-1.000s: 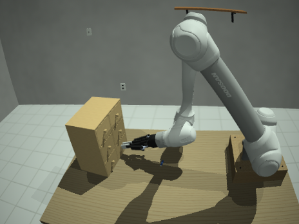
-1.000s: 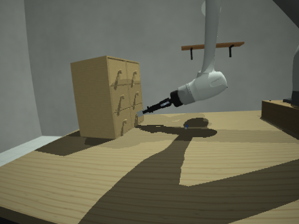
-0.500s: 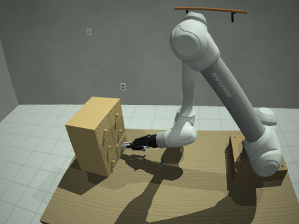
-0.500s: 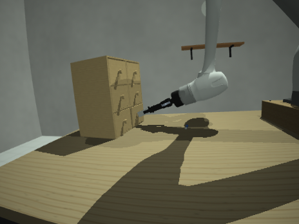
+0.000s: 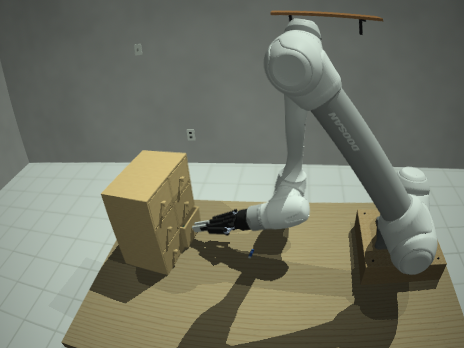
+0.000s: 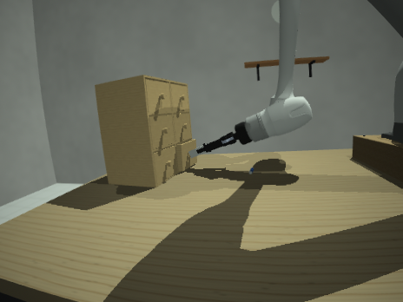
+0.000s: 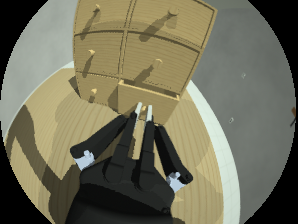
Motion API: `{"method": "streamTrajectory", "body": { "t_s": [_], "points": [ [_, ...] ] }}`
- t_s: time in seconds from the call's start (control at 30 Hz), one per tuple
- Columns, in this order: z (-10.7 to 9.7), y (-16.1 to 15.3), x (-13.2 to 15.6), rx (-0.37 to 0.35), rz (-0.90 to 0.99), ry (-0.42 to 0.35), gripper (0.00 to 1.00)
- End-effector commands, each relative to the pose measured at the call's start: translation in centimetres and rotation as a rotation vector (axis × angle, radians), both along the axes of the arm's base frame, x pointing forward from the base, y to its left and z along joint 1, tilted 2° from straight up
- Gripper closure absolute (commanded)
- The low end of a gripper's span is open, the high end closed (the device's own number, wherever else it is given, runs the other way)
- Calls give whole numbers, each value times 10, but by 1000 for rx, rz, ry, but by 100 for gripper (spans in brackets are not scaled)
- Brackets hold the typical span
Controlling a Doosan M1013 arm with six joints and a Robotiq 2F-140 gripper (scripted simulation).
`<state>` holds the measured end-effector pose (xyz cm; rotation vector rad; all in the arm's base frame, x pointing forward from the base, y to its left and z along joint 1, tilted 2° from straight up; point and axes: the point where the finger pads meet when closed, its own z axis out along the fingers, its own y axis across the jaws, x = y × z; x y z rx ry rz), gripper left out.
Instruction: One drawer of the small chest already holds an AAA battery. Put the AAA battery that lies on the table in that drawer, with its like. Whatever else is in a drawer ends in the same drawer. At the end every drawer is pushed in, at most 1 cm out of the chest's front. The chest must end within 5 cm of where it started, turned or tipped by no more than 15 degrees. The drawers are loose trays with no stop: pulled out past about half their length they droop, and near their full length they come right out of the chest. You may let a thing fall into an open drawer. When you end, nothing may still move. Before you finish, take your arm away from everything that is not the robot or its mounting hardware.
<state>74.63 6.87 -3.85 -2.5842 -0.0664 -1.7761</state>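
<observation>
So the gripper (image 5: 196, 227) (image 6: 194, 153) (image 7: 144, 109) is pinching the knob (image 7: 144, 108) of the lower right drawer (image 5: 189, 228) (image 6: 187, 155) (image 7: 148, 101), which is sitting partly out. The battery (image 5: 251, 253) (image 6: 252, 170) is still lying on the table (image 5: 300, 310) (image 6: 208, 226) (image 7: 45, 120), so loading and closing are remaining.

The bottom drawer (image 5: 189, 229) (image 6: 187, 155) (image 7: 148, 101) on the right of the chest's front, nearly flush a second ago, now stands partly out of the chest. The gripper (image 5: 196, 227) (image 6: 194, 154) (image 7: 144, 109) has drawn back from the chest along with it, a little farther toward the arm's base side.
</observation>
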Motion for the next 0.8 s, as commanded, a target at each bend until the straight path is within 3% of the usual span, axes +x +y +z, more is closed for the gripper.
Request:
{"method": "streamTrajectory", "body": {
  "t_s": [0.0, 0.77],
  "points": [
    [-1, 1, -10, -4, 4, 6, 92],
    [-1, 0, -37, -4, 4, 6, 92]
  ]
}}
